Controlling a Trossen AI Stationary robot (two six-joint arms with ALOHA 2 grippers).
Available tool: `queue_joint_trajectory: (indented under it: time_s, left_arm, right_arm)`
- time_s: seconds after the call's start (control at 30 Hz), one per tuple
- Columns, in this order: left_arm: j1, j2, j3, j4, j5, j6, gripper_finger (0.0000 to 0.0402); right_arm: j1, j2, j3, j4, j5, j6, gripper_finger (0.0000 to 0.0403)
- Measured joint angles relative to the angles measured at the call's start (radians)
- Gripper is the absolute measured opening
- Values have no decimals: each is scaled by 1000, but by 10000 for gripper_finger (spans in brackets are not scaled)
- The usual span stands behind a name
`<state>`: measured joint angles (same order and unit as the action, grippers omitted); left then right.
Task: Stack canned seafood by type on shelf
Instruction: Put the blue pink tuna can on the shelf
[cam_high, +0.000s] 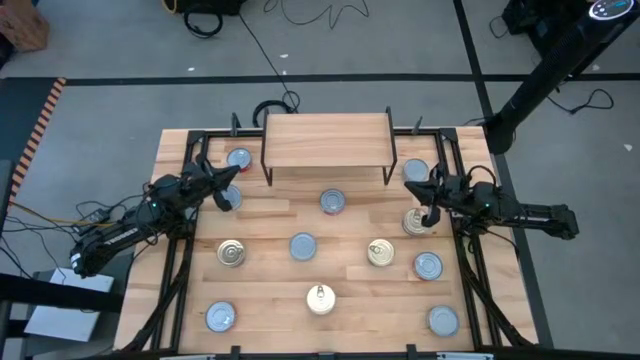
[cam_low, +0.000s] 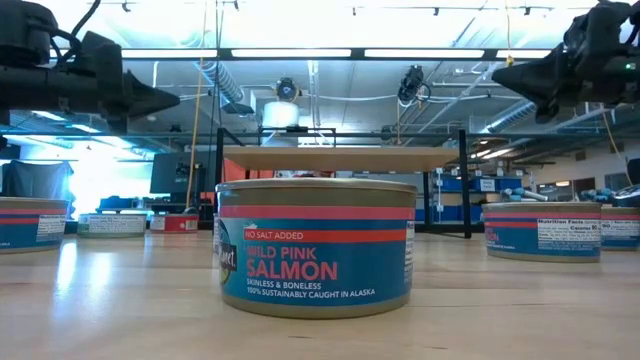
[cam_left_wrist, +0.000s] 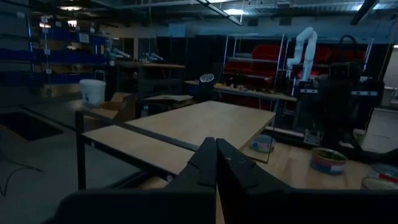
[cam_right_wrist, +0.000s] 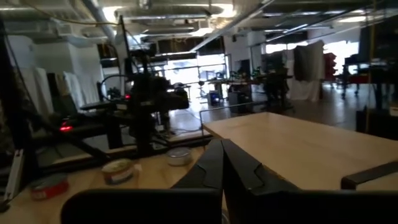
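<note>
Step in hand: by my reading the first pick is yet to be made; the shelf (cam_high: 326, 139) at 12 o'clock carries nothing and every tin sits on the worktop (cam_high: 270, 225).
Left end effector (cam_high: 228, 178): pinched shut, holding nothing, raised at 10 o'clock of the worktop near a silver-topped tin (cam_high: 239, 158).
Right end effector (cam_high: 428, 183): fingers pressed together, empty, at 2 o'clock, above a gold-topped tin (cam_high: 415, 221).
Doing it well: spread the fingers before descending, straddle one tin squarely, and sort by side label, since tops alone may mislead.
Tins: scattered apart; the salmon tin (cam_low: 316, 247) stands nearest the low camera.
In the way: the shelf's black legs (cam_high: 266, 160) and the neighbouring tin (cam_high: 415, 171) crowd the right approach.
</note>
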<state>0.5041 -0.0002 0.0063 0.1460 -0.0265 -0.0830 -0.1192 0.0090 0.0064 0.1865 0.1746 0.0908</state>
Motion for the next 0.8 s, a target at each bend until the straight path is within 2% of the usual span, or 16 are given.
queue_joint_trajectory:
  time_s: [0.37,0.6,0.8]
  left_arm:
    - [0,0,0,-1,0,0,4]
    - [0,0,0,-1,0,0,4]
    - [0,0,0,8,0,0,4]
  right_arm:
    - [0,77,0,-40,-46,52,4]
    - [6,195,1,-55,-69,128,3]
    - [48,333,72,-99,-72,186,3]
